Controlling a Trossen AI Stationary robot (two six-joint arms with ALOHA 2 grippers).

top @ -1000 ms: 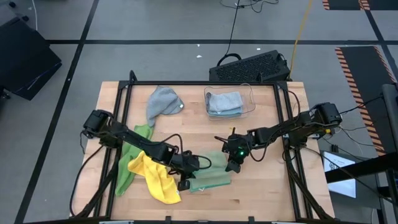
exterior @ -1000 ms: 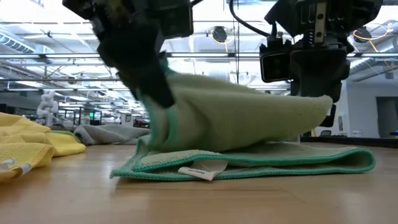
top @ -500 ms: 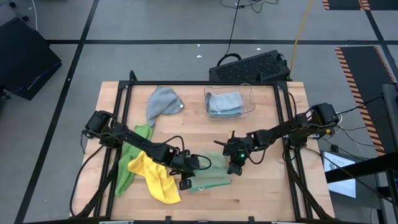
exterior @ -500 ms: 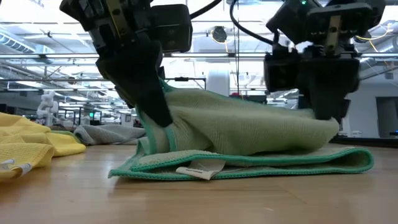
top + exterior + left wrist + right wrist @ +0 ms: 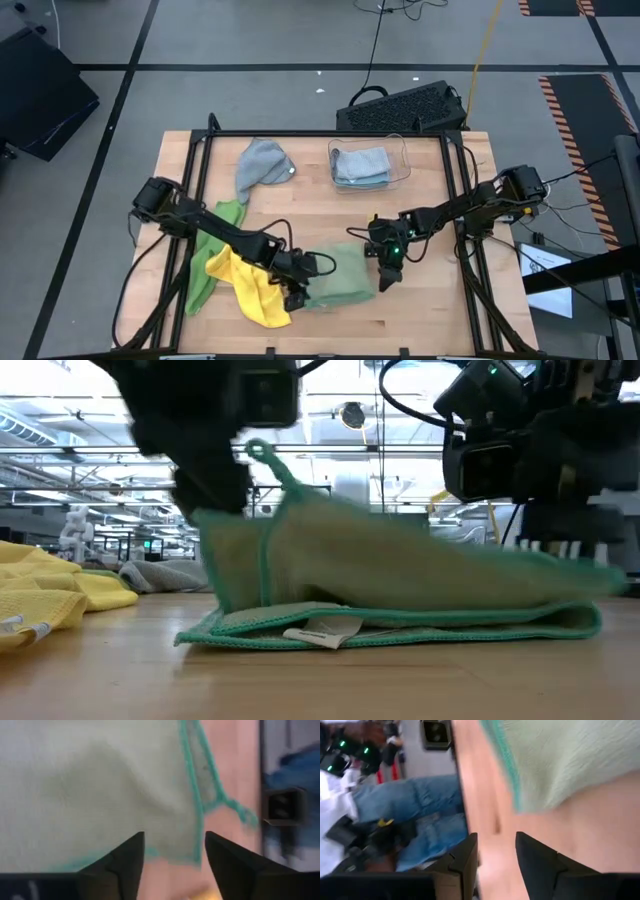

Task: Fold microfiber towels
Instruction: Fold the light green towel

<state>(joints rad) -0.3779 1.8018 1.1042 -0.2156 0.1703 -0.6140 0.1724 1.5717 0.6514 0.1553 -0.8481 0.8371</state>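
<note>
We are folding sage green towel [image 5: 338,277] at near edge of table [image 5: 430,310], just beside yellow towel [image 5: 250,285]. Left gripper [image 5: 293,292] and right gripper [image 5: 388,274] flanking it, fingers parted, gripping nothing (fold looks just released). Next, likely: pressing flat, then second fold.

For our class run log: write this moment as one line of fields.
step: folding sage green towel | left pincer: open at its edge | right pincer: open beside it

The top layer of the sage green towel [image 5: 338,277] has been let go, and both jaws have been opened.
</note>
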